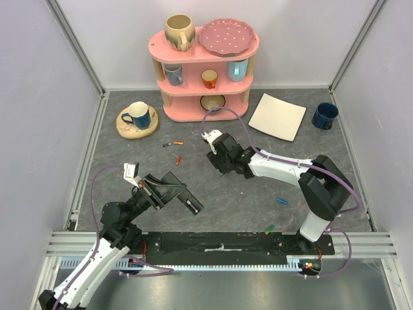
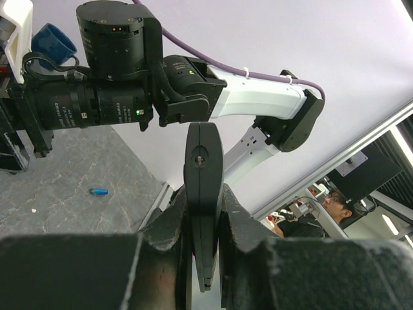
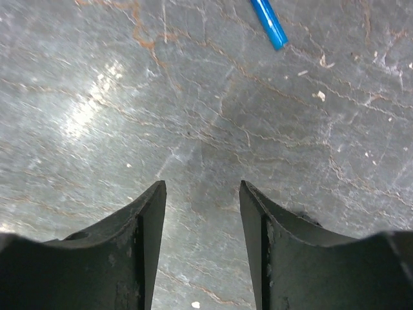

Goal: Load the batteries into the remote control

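The remote control (image 1: 191,204), a slim black bar, is clamped edge-on between my left gripper's (image 1: 175,194) fingers above the near left of the table. In the left wrist view the remote control (image 2: 203,187) stands up out of the left gripper (image 2: 205,226), which is shut on it. My right gripper (image 1: 219,165) hovers over mid-table, open and holding nothing; the right gripper (image 3: 202,194) looks down on bare stone. A blue battery (image 3: 268,22) lies ahead of it. Other batteries lie loose: orange (image 1: 177,143), red (image 1: 179,159), blue (image 1: 282,200), green (image 1: 270,228).
A pink shelf (image 1: 205,97) with mugs and a plate stands at the back. A blue mug on a wooden coaster (image 1: 137,119) sits back left, a cream square plate (image 1: 277,116) and a dark blue mug (image 1: 324,115) back right. Metal rails (image 1: 84,168) edge the table.
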You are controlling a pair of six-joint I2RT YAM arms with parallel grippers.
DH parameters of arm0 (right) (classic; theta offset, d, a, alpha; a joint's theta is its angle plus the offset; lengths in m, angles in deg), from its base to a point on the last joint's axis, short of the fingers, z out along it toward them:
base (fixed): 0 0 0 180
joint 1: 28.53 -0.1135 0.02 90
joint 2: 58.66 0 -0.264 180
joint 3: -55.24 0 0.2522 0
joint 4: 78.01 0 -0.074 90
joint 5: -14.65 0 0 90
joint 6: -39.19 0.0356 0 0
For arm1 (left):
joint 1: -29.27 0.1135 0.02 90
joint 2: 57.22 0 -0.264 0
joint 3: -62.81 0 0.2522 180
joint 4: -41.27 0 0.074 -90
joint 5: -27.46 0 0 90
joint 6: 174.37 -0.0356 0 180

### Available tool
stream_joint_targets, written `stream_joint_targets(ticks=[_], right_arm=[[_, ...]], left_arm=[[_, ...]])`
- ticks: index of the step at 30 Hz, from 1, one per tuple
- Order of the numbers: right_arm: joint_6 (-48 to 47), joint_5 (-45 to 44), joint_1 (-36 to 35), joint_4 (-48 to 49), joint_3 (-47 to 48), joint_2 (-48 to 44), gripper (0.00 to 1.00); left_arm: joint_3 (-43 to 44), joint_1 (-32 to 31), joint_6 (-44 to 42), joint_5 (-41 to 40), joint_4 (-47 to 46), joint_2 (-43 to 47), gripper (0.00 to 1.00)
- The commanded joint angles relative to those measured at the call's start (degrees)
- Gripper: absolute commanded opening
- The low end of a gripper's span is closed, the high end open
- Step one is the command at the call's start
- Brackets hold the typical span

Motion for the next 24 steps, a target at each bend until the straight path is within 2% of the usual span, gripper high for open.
stream_joint_targets(ticks=[1, 7, 9, 11, 13, 16, 24], right_arm=[[4.4, 1.9, -0.6, 6.3, 1.5, -1.6, 0.59], [9.0, -7.2, -0.9, 9.6, 4.7, 0.3, 0.62], [7.8, -10.2, -0.9, 11.3, 5.5, 1.4, 0.63], [5.1, -12.8, -0.6, 12.1, 6.9, 3.9, 0.68], [1.8, -9.8, -0.1, 15.1, 6.7, 6.1, 0.70], [1.3, -6.1, 2.5, 13.2, 10.4, 9.4, 0.69], [1.0, -4.5, 7.6, 17.8, 11.1, 13.4, 0.61]], left_arm=[[-4.9, 0.3, 0.7, 1.2, -0.3, 1.9, 0.02], [-3.6, 0.3, -0.7, 1.2, 3.5, 3.0, 0.02], [-3.5, 0.3, -0.8, 0.9, 4.2, 3.6, 0.02], [-3.3, 0.3, -1.0, 0.5, 5.7, 4.1, 0.02], [-3.0, 0.3, -1.5, 0.1, 7.5, 4.9, 0.02], [-3.0, 0.3, -2.5, -0.7, 10.5, 5.2, 0.02], [-1.3, 0.3, -3.4, -2.4, 13.4, 7.2, 0.02]])
